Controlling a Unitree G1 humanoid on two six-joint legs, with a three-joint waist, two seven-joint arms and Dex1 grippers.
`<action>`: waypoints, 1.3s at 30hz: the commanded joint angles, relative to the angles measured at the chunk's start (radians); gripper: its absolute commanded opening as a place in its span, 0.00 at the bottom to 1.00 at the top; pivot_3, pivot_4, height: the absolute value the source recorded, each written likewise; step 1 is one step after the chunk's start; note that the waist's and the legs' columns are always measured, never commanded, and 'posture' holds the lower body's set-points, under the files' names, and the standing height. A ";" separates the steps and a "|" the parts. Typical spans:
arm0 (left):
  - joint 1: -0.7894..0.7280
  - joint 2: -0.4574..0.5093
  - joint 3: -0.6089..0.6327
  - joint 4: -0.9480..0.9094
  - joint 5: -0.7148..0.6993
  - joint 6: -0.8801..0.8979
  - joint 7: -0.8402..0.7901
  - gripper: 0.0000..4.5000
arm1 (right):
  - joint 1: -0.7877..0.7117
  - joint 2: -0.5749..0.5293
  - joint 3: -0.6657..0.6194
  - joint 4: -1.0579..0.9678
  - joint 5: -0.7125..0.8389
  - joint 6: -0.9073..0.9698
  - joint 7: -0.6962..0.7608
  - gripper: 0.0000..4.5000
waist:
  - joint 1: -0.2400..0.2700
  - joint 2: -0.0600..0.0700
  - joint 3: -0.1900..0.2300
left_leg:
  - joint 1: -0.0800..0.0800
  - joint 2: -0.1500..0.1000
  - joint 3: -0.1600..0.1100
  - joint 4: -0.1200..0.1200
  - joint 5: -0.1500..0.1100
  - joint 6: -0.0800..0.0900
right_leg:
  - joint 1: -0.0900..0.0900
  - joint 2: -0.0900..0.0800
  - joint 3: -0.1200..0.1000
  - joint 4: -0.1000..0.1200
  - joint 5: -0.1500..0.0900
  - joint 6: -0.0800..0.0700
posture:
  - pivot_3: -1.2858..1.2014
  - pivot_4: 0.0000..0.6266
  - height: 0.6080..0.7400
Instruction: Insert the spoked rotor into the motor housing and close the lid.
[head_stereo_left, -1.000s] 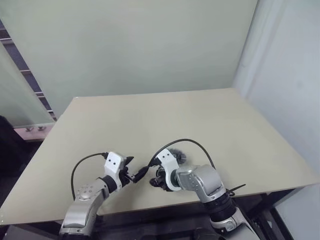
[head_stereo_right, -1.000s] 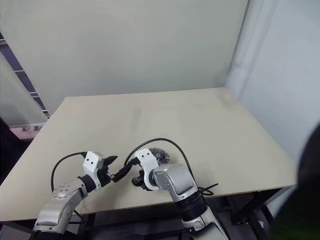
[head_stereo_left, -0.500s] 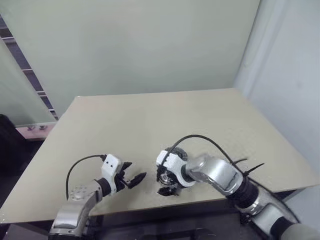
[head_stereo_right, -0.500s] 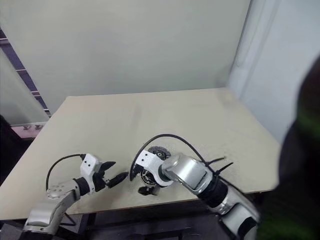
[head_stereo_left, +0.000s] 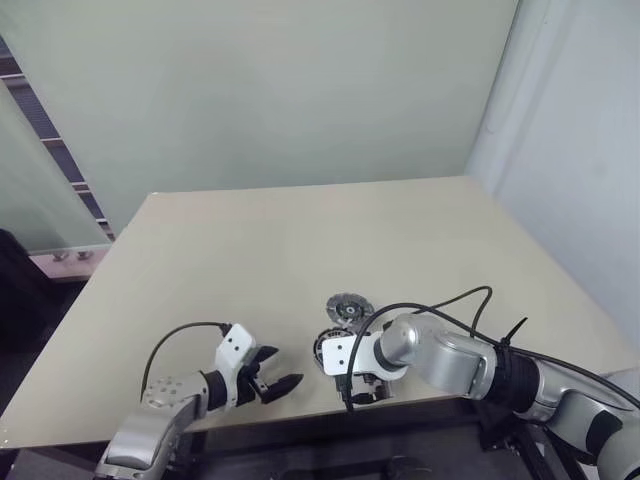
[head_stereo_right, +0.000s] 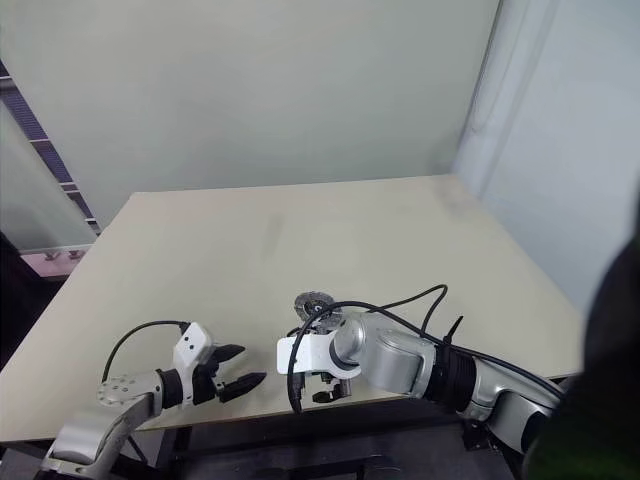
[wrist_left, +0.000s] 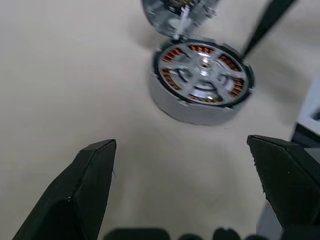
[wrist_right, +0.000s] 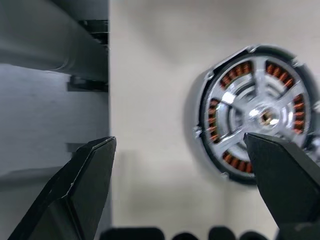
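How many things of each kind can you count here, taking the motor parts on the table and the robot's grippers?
motor housing: 1
spoked rotor, seated in the housing: 1
lid, lying beside the housing: 1
grippers, both open: 2 (left gripper, right gripper)
Total: 5

The spoked rotor sits in the motor housing, with the lid just behind.
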 joint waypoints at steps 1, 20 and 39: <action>-0.004 0.020 -0.015 -0.051 0.000 0.001 -0.019 1.00 | 0.001 0.015 -0.006 0.027 -0.058 -0.033 0.005 0.99 | 0.000 0.000 0.000 | 0.000 0.000 0.000 0.000 0.000 0.000 | 0.000 0.000 0.000 0.000 0.000 0.000 | 0.52 0.00 1.00; -0.018 0.009 -0.067 -0.044 0.004 -0.005 -0.031 1.00 | 0.055 0.064 -0.049 0.124 -0.169 -0.018 0.048 0.79 | 0.004 0.000 0.000 | 0.000 0.000 0.000 0.000 0.000 0.000 | 0.001 0.000 0.000 0.001 0.000 0.000 | 0.52 0.00 1.00; 0.012 -0.004 0.003 0.004 -0.011 -0.032 0.010 1.00 | 0.135 0.202 -0.244 0.172 -0.127 0.082 0.031 0.02 | 0.000 -0.001 -0.001 | 0.003 0.001 0.001 0.004 0.000 0.000 | 0.002 0.000 0.000 0.004 0.000 0.000 | 0.52 0.00 1.00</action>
